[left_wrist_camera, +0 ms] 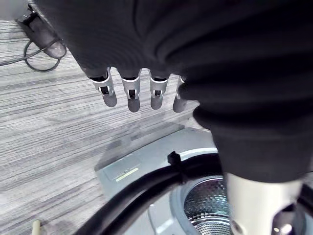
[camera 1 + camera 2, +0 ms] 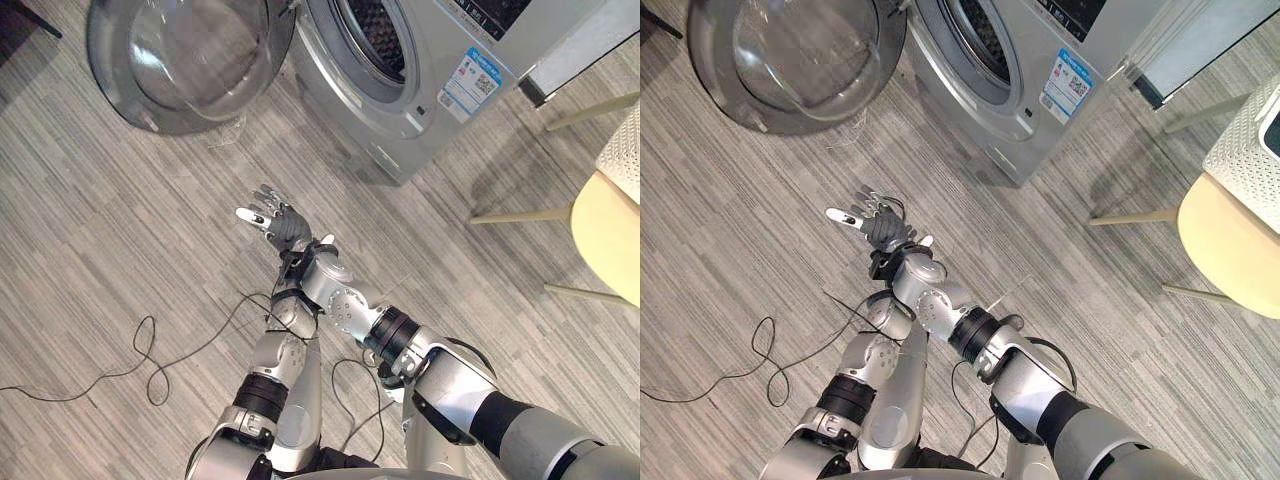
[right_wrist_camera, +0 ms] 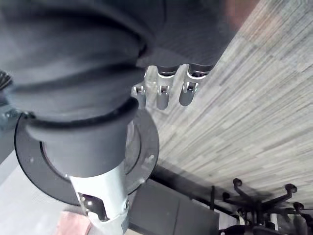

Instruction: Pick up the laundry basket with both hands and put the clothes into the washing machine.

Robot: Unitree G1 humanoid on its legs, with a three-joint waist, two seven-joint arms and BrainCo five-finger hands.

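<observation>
Right eye view: laundry basket [image 2: 1243,150], white and perforated, sits on a pale yellow seat [image 2: 1230,250] at the far right. It's off to the side of the washing machine [image 2: 1005,95] and well apart from both hands. I can't make out what's inside it.

Washing machine door [image 2: 790,60] is swung wide open to the left. Drum [image 1: 205,200] shows its perforated metal wall in the left wrist view.

My two arms cross over the floor [image 2: 100,250] in front of the machine, short of it.

- Right hand [image 2: 278,225] lies on top of the crossing. Its fingers are spread and straight, aimed toward the open door, and hold nothing. Right wrist view agrees: fingers [image 3: 190,90] are straight in a row, with the round door and the floor past them. A wheeled chair base [image 3: 259,196] shows further off.
- Left hand [image 1: 131,94] is mostly tucked under the right wrist in the head views. In its own wrist view the fingers [image 1: 156,93] hang straight side by side with nothing in them. The machine's front and the drum opening lie past them.

Neither hand touches the basket, the door or the machine.
</observation>
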